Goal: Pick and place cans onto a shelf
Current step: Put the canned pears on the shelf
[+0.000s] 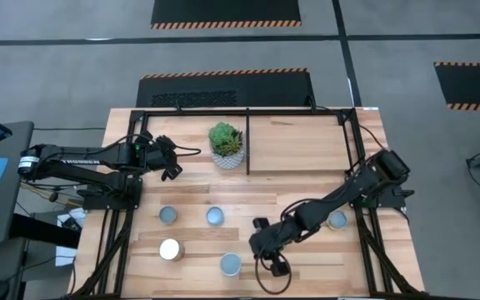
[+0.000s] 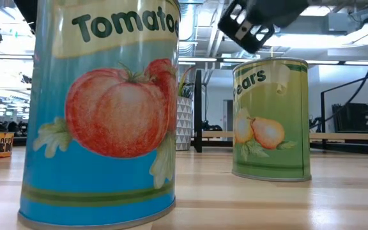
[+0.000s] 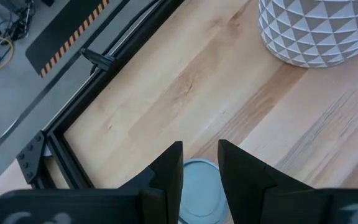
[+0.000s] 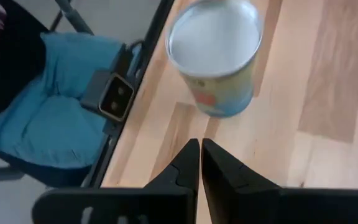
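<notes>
Six cans stand on the table's near half (image 1: 168,215), (image 1: 215,217), (image 1: 171,249), (image 1: 231,265), (image 1: 337,220). The shelf (image 1: 300,163) lies across the far half, with its centre bar beside a potted succulent. My left gripper (image 1: 172,161) hangs over the shelf's left compartment, fingers a little apart. A pale-blue can top (image 3: 199,190) shows below and between them. My right gripper (image 1: 262,242) is shut and empty above the table's near middle, with a pale-topped can (image 4: 213,50) ahead of it. The low view shows a tomato can (image 2: 101,108) and a pears can (image 2: 271,118). My left gripper has a can top below its fingers (image 3: 169,177), which hide the can's sides. I cannot tell whether they touch it.
The succulent in its white patterned pot (image 1: 227,147) stands on the shelf just left of the centre bar (image 1: 247,142). The black frame tubes (image 3: 67,134) run along the shelf's edges. A cable loop (image 1: 273,271) hangs under my right arm. A blue seat (image 4: 55,118) lies beyond the table edge.
</notes>
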### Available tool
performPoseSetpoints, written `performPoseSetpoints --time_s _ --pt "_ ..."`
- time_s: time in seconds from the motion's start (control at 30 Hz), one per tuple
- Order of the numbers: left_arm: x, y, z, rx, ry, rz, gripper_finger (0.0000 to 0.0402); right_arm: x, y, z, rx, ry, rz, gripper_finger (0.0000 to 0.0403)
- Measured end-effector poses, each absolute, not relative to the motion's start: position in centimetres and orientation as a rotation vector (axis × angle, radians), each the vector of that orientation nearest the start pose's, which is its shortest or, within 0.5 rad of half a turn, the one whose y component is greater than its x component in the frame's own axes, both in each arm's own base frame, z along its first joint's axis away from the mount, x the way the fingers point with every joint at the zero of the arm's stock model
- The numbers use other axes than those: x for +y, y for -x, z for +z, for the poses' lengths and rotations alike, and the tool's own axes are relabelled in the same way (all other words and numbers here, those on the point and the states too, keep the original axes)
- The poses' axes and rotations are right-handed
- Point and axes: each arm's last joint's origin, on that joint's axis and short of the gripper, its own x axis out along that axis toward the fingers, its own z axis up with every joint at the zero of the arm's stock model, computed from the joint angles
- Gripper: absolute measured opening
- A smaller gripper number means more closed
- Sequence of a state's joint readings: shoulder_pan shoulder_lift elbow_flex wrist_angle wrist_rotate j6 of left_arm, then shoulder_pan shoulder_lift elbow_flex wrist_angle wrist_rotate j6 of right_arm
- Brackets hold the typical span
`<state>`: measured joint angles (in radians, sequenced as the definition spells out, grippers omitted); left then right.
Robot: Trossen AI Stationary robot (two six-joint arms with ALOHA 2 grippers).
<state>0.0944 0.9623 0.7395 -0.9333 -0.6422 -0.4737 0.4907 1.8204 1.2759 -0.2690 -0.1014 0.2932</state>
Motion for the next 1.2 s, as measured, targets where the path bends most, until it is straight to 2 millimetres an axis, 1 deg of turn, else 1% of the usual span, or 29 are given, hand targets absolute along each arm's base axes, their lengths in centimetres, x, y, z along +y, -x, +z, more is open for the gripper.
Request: performPoseSetpoints --time_s 0.07,0.1,0.17,0.27,0.33,0.5,0.67,0.77,0.9,0.97,1.1,1.2 --pt "3.2 -15.6 24.1 0.948 0.083 0.894 0.0091 18.8 -34.6 20.4 0.923 -0.107 0.384 0.0041" --pt "3.2 -15.6 24.1 0.948 0.084 0.894 0.0091 18.6 -34.5 19.8 0.97 -0.101 0.342 0.0039" --pt "3.2 -15.6 24.1 0.948 0.084 0.894 0.0091 18.0 -33.9 18.8 1.071 -0.079 0.227 0.0032" --pt "3.2 -15.6 24.1 0.944 0.088 0.896 0.0091 17.1 -33.5 18.1 1.118 -0.018 0.05 0.002" --pt "3.2 -15.6 24.1 0.941 0.089 0.896 0.0091 16.9 -33.7 18.5 1.074 0.0 0.011 0.0014" --pt "3.2 -15.6 24.2 0.936 0.096 0.899 0.0091 17.0 -33.3 21.3 1.006 0.002 0.013 0.0016" --pt "3.2 -15.6 24.2 0.935 0.097 0.9 0.0091 16.6 -32.6 23.1 0.902 0.121 -0.101 0.0028" --pt "3.2 -15.6 24.2 0.935 0.097 0.9 0.0091 16.4 -32.4 24.1 0.874 0.159 -0.081 0.003" --pt "3.2 -15.6 24.2 0.935 0.098 0.9 0.0091 15.9 -32.7 23.9 0.913 0.166 -0.013 0.0031" --pt "3.2 -15.6 24.2 0.935 0.098 0.9 0.0091 15.6 -32.7 23.7 0.942 0.179 0.018 0.0038" --pt "3.2 -15.6 24.2 0.934 0.099 0.901 0.0091 14.4 -32.9 23.5 0.984 0.18 0.0 0.0071" --pt "3.2 -15.6 24.2 0.935 0.099 0.901 0.0091 13.7 -33.3 23.5 0.982 0.167 -0.021 0.0101"
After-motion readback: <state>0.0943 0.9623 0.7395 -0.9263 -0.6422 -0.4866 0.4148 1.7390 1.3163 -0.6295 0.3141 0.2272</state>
